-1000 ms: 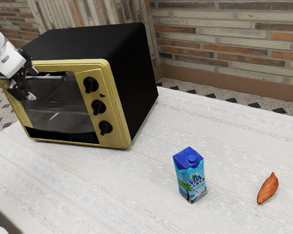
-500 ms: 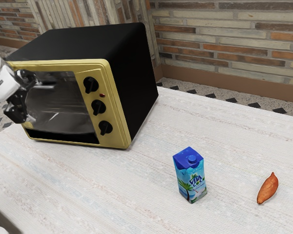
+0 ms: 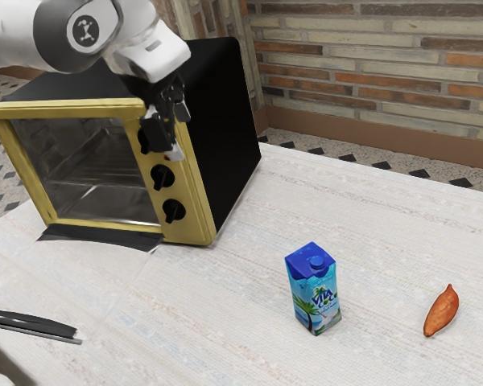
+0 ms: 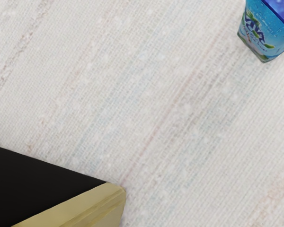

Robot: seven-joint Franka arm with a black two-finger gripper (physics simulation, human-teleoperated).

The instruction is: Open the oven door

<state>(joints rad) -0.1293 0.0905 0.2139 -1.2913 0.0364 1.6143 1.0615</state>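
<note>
Oven door: the oven door (image 3: 101, 237) is open, swung down in front of the cavity. I can make out its dark lower strip along the oven's base and a dark bar (image 3: 30, 323) at its outer edge, over the worktop (image 3: 370, 241). Between them I see the worktop through the clear pane.
Toaster oven: I have the toaster oven (image 3: 231, 137) at the exterior view's left, black-bodied with a gold front frame (image 3: 195, 217). Through the open front I can see a wire rack (image 3: 105, 157).
Jaws: my jaws (image 3: 178, 133) are spread, their tips apart, in front of the gold control panel by the top knob (image 3: 142, 141), which they partly hide from me.
Other knobs: the middle knob (image 3: 162, 176) and the bottom knob (image 3: 175, 210) sit in a column below it.
Arm: my white arm (image 3: 149, 48) reaches in from the exterior view's upper left, across the front of the oven's top.
Wrist view: I look down on pale, streaked cloth, with a gold-edged black corner of the oven and the carton well apart from each other.
Carton: the blue Vita Coco carton (image 3: 313, 293) stands upright on the worktop, cap on top.
Sweet potato: the reddish sweet potato (image 3: 441, 310) lies beyond the carton, toward the exterior view's right.
</note>
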